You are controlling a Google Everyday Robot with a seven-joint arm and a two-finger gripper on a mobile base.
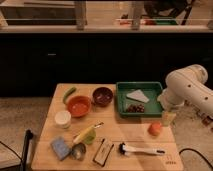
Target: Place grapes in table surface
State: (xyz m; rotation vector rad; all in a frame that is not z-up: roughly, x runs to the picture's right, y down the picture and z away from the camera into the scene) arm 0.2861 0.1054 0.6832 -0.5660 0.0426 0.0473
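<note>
Grapes (134,108) lie in the green tray (120,102), near its front edge, just below a pale wedge (138,95). Tray sits on bench (130,132), far right. End effector (167,118) hangs at tray's right front corner, just above orange (155,129); apart or together, cannot tell. Maroon bowl (102,96) left of tray.

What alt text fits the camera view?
The hand of a white robot arm hangs at the right edge of a wooden table, beside a green tray holding dark grapes and a white wedge. An orange fruit, an orange bowl, a maroon bowl and a brush sit on the table.
</note>
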